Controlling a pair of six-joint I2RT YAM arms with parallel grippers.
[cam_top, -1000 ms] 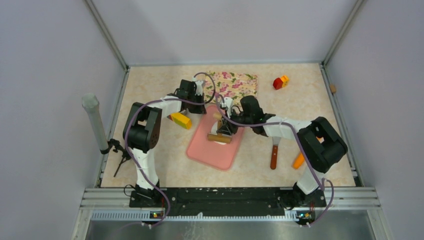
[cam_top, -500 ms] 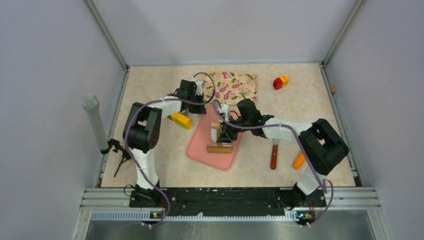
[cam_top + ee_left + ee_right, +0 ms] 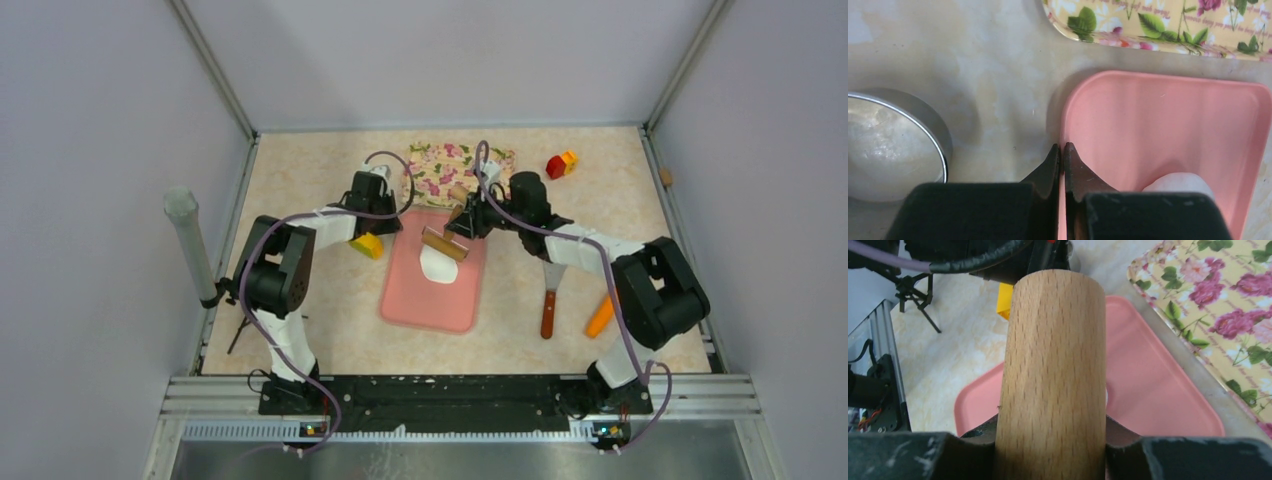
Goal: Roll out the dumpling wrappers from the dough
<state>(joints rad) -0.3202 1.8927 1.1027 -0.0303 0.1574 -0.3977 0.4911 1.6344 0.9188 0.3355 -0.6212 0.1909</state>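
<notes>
The dough (image 3: 437,265) lies as a flattened white oval on the far half of the pink mat (image 3: 428,300), which sits about the middle of the worktop, its long sides running from the near edge toward the far edge. The right gripper (image 3: 1053,437) is clenched around a wooden rolling pin (image 3: 443,243), the fingers pressing its sides; the pin lies crosswise over the far end of the dough, and whether it bears on the dough cannot be told. The left gripper (image 3: 1063,152) is pinched tight on the mat's left rim near its far left corner, one finger over the pink surface and the other outside it. Just left of that corner stands a silver metal ring (image 3: 895,145), apart from the mat. A floral tray (image 3: 460,165) rests against the middle of the far edge, just beyond the mat. A yellow block (image 3: 367,245) lies left of the mat, and a brown-handled tool (image 3: 548,305) lies to its right
</notes>
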